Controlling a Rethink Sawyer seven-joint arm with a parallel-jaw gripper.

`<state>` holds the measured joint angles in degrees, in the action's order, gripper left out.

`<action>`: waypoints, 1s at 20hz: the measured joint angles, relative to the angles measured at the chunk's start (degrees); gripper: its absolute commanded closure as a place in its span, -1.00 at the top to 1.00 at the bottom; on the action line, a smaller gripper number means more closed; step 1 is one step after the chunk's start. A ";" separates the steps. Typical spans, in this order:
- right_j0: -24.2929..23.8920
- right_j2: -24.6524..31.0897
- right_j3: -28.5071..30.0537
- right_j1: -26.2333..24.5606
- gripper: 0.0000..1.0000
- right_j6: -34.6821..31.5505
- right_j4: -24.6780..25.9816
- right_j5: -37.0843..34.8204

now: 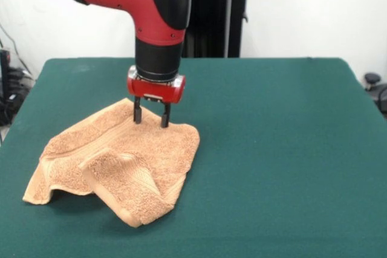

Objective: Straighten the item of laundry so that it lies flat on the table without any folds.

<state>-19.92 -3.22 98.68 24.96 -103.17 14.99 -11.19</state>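
Note:
The orange-tan towel [118, 161] lies crumpled on the left part of the dark green table [278, 149]. One flap is folded over its middle, and its near-left edge arches up off the surface. My gripper [151, 116] points straight down at the towel's far edge. Its two dark fingers [138, 112] stand a little apart, open, with their tips touching or just above the cloth. Nothing is held between them.
The red and black arm [151, 10] rises above the towel's far edge. A black stand [211, 13] is behind the table. Cables and equipment [9, 86] sit off the table's left side, and a dark object [373, 83] off its right.

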 measured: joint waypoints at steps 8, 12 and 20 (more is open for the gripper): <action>1.04 -1.75 2.69 -0.17 1.00 0.00 -3.60 5.70; 1.09 -2.14 4.25 -0.24 1.00 0.00 -6.07 8.31; 1.47 -2.50 6.00 -0.30 1.00 0.00 -9.93 10.59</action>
<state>-18.44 -5.72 104.69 24.66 -103.17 5.06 -0.60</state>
